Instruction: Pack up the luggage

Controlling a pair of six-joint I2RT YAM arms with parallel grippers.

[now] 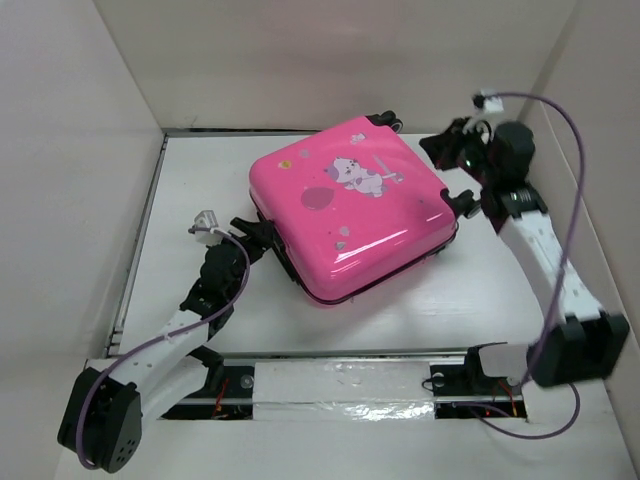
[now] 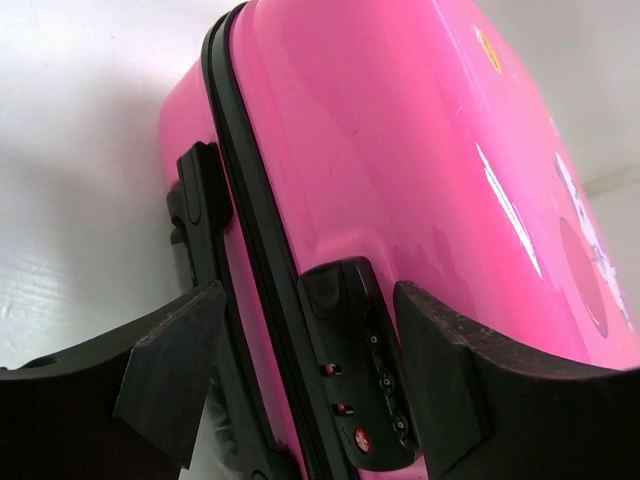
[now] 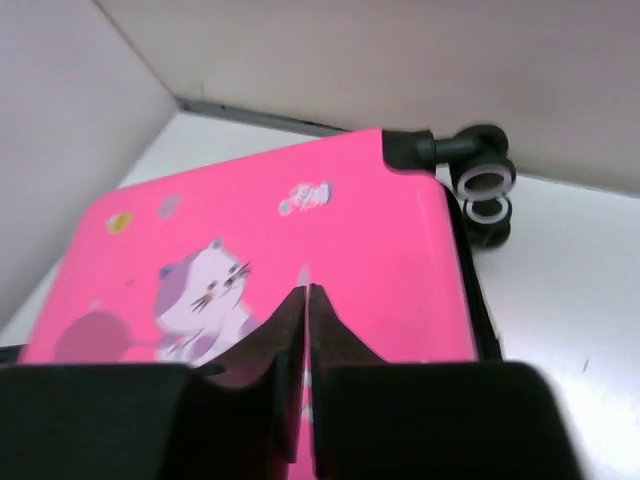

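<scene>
luggage (image 1: 350,205) | bright pink hard shell, cartoon cat and balloon print, black zip seam, combination lock on left side | closed | lying flat, turned diagonally | table centre, toward far side, caster wheels at far-right corner

A robot lab is suggested: a white desk (image 1: 200,180) is walled by plain panels (image 1: 330,60) along its left, far and right edges, with a left arm (image 1: 170,340) and a right arm (image 1: 545,250) bolted at the near edge.
</scene>
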